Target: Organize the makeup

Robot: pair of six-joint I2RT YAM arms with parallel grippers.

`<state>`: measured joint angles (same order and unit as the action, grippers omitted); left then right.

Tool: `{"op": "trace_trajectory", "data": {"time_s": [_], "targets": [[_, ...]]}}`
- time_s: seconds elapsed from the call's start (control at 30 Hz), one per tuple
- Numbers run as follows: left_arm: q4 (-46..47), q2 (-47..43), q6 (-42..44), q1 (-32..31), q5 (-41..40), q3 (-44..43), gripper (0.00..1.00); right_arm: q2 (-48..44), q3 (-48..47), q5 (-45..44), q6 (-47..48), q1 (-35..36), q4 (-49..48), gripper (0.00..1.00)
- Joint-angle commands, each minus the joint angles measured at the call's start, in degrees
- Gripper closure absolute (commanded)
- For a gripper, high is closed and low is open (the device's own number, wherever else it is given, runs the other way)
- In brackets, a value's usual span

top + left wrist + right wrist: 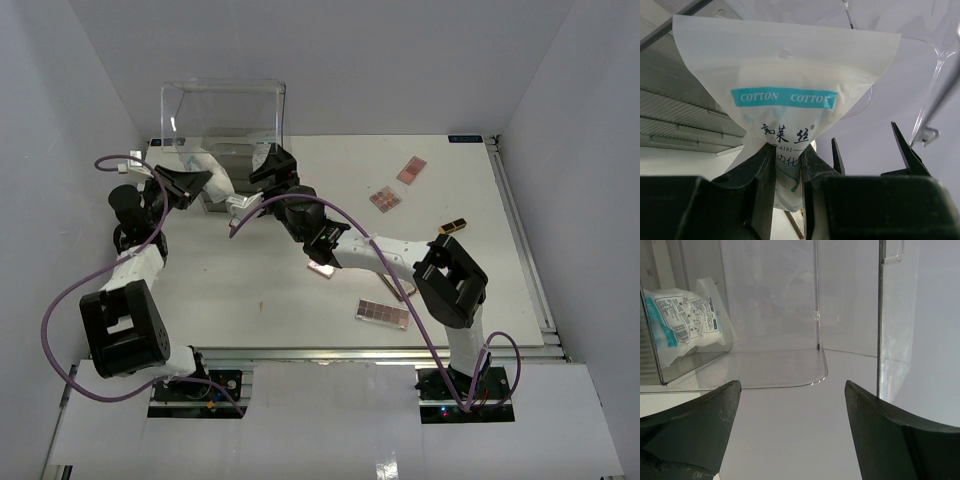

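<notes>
Left gripper (787, 167): clamped on the lower end of the cotton packet (785, 75), which fans out above the fingers.
Packet's place: at the table's far-left corner, against the near side of the clear box (222, 105).
Right gripper (791, 390): jaws wide apart, holding nothing, facing into the box. A blue-white packet (682, 322) shows through a clear wall at the left; I cannot tell whether it is the held one.
Step in hand: likely stowing the packet in the box.
Doing it well: hold the soft bag firmly, bring it fully past the box wall, and release only once it rests on the floor. The right arm should stay out of the way.
Not yet stowed: palettes (385, 199) and a black-gold tube (452, 228), towards the right edge.
</notes>
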<state>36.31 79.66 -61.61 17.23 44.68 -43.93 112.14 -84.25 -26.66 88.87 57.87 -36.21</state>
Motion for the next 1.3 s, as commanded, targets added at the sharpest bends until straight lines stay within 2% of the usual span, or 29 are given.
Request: {"op": "trace_trajectory", "data": {"time_s": [0.0, 0.77, 1.27], "targets": [[3.50, 3.22, -1.49, -2.09, -1.70, -4.98, 0.83, -1.57, -2.76, -0.59, -0.63, 0.23, -5.65, 0.10], [15.60, 15.82, -18.40, -5.34, -10.45, -10.69, 0.81, -0.94, -3.04, -0.59, -0.91, 0.30, -5.47, 0.09], [12.44, 19.18, -18.32, -6.35, -15.72, -14.23, 0.79, -0.58, -2.59, -0.30, -0.72, 0.32, -5.54, 0.10]]}}
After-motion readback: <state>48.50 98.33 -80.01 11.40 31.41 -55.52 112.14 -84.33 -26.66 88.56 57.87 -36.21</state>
